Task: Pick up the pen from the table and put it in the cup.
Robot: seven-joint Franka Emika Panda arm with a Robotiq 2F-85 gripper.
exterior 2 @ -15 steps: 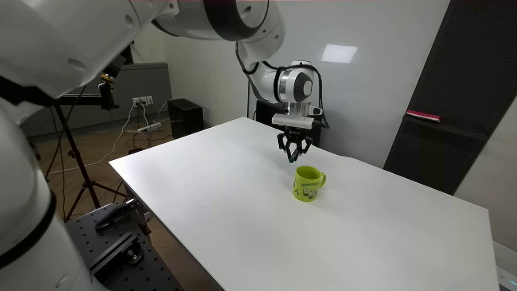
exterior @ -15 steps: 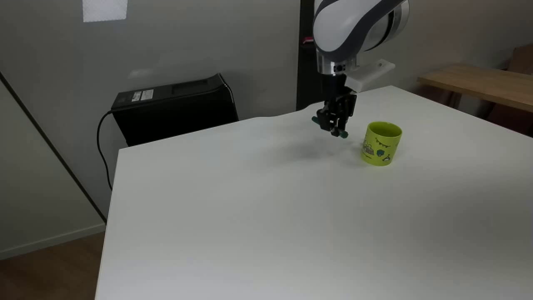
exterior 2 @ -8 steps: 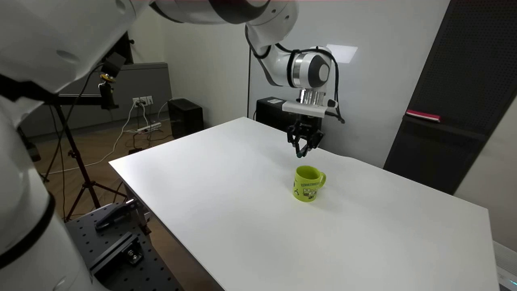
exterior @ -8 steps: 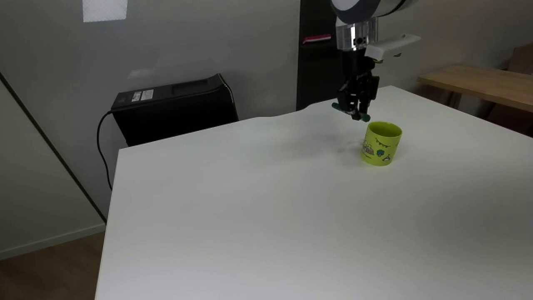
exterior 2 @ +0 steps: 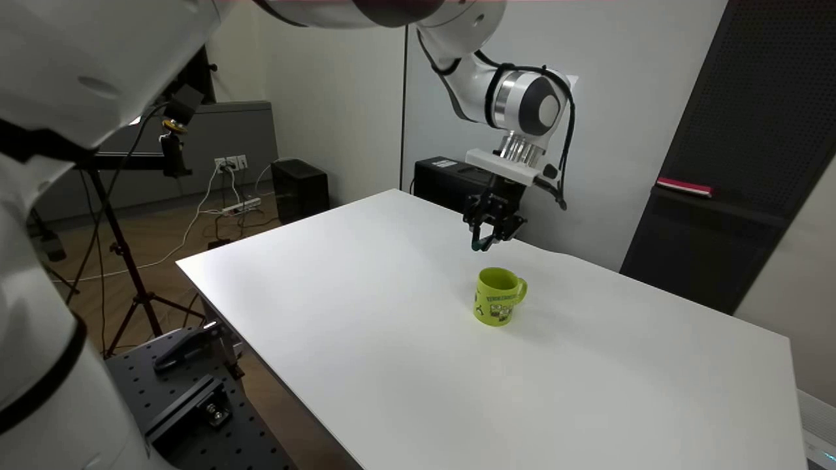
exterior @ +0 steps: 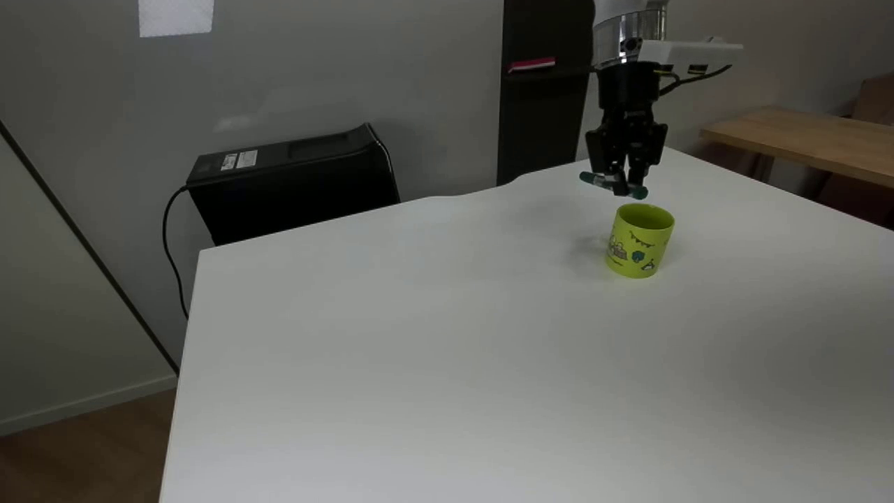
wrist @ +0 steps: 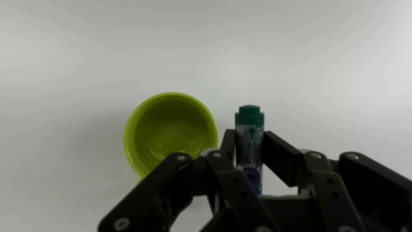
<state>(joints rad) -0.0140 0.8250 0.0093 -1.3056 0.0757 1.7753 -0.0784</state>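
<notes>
My gripper (wrist: 248, 141) is shut on the pen (wrist: 250, 120), a short marker with green ends and a pale printed barrel. Held up in the air, the pen (exterior: 595, 179) lies nearly level, with both green ends showing past the gripper (exterior: 628, 184) in an exterior view. The yellow-green cup (exterior: 637, 246) stands upright on the white table (exterior: 419, 349), slightly below the gripper. Looking down in the wrist view, the open mouth of the cup (wrist: 170, 125) is left of the pen, and my fingers cover its lower right edge. The gripper (exterior 2: 482, 244) appears tilted.
The cup's handle (exterior 2: 521, 290) sticks out on one side. Past the table edge stands a black case (exterior: 293, 181). A wooden table (exterior: 803, 143) and a dark cabinet (exterior 2: 731, 163) lie further off. A tripod (exterior 2: 121, 241) stands on the floor.
The gripper has risen and moved toward the cup with the pen in it, to the right in an exterior view. Over the last half second it has tilted. The cup has stayed put.
</notes>
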